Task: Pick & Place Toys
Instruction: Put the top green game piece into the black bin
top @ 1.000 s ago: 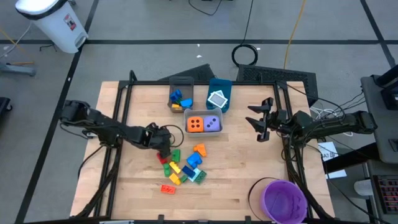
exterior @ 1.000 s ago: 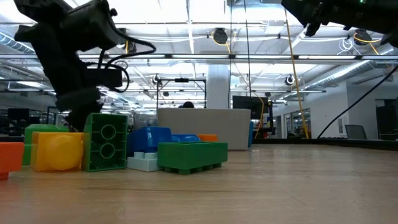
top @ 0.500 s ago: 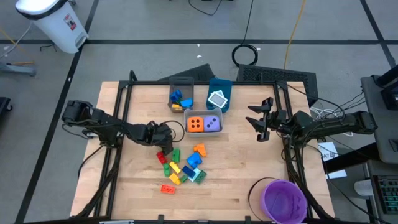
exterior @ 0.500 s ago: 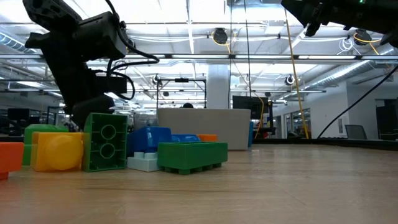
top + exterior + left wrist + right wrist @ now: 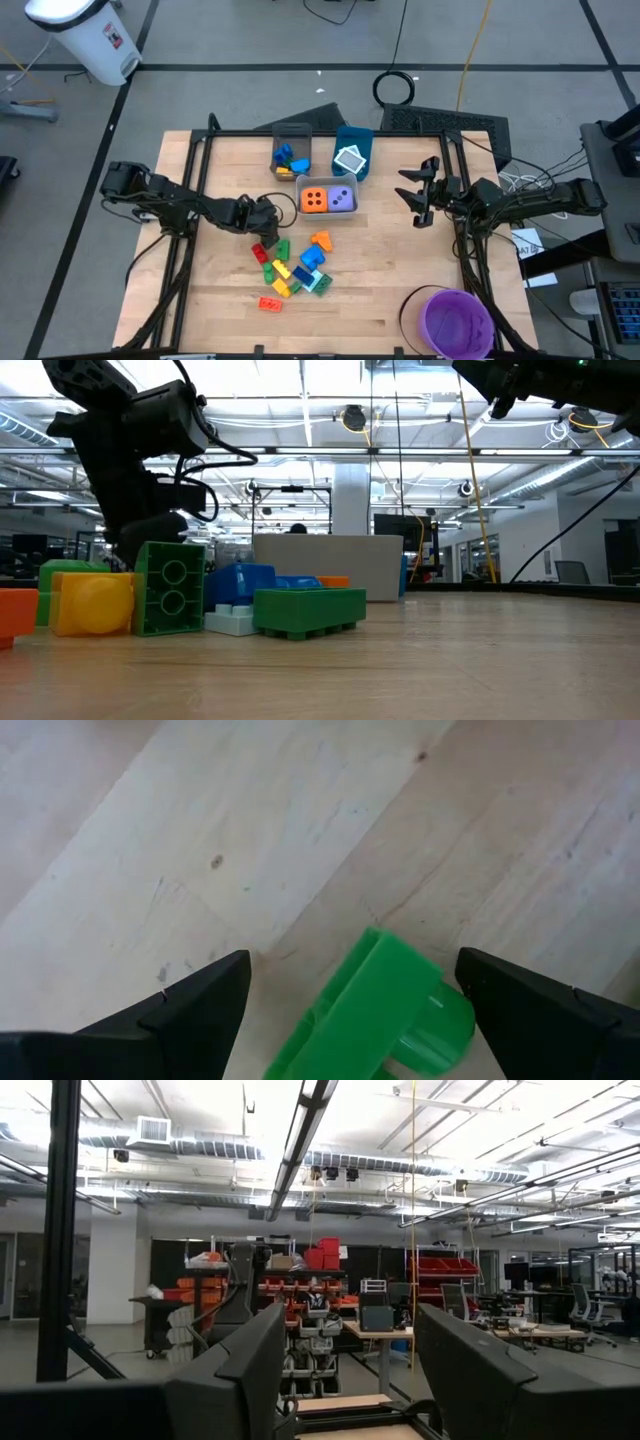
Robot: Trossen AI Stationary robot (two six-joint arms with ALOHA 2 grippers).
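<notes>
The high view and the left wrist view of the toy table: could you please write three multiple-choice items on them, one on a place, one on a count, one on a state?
1. Where does the purple bowl stand on the table?
A. By the near right corner
B. Among the bins
C. Beside the left arm

2. How many dotted dice lie in the grey tray at the table's middle?
A. One
B. Two
C. Four

3. How do the fingers of the left gripper stand?
A. Shut on a red brick
B. Shut on nothing
C. Open around a green brick

Answers: 1 A, the bowl shows low and right, apart from the bins. 2 B, an orange die and a purple die lie side by side. 3 C, the wrist view shows the brick in a wide gap, untouched.
</notes>
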